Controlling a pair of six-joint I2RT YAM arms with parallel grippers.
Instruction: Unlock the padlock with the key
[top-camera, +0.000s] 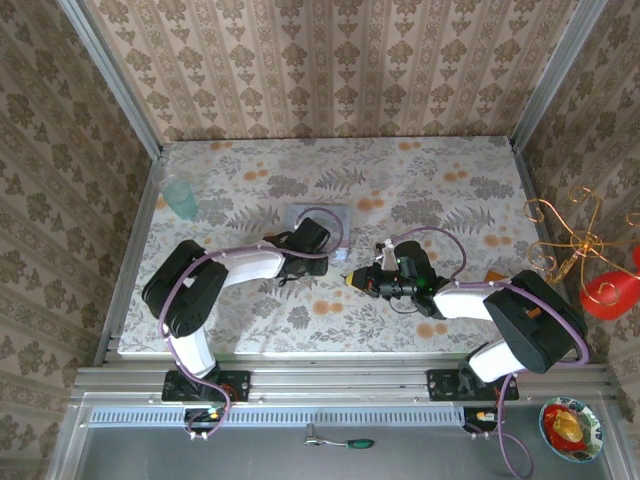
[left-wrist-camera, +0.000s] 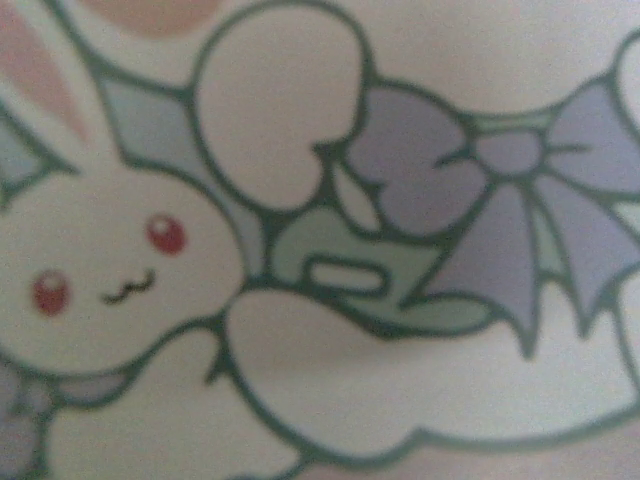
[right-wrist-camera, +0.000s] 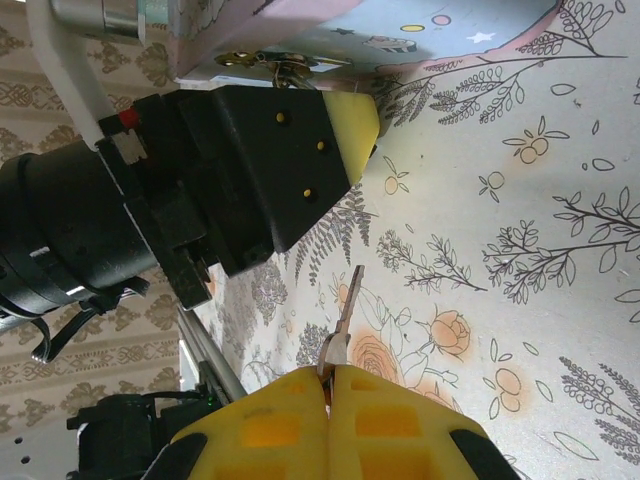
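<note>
The pale blue box (top-camera: 303, 213) lies mid-table, and its bunny-printed lid (left-wrist-camera: 400, 380) sits right up against the left wrist camera. My left gripper (top-camera: 322, 238) is closing on the box's near edge, with one yellow pad (right-wrist-camera: 357, 122) pressed against its corner. At the box's gold latch hangs a tiny dark padlock (right-wrist-camera: 287, 68). My right gripper (right-wrist-camera: 328, 378) is shut on the key (right-wrist-camera: 345, 305), whose blade points toward the box but stays a short way from it. From above, the right gripper (top-camera: 355, 281) sits just right of the box's front corner.
A teal cup (top-camera: 181, 198) stands at the back left. A gold wire stand (top-camera: 568, 238) with a red piece (top-camera: 610, 293) is off the table's right edge. A screwdriver (top-camera: 345, 442) lies on the near rail and a bowl (top-camera: 570, 426) sits at lower right.
</note>
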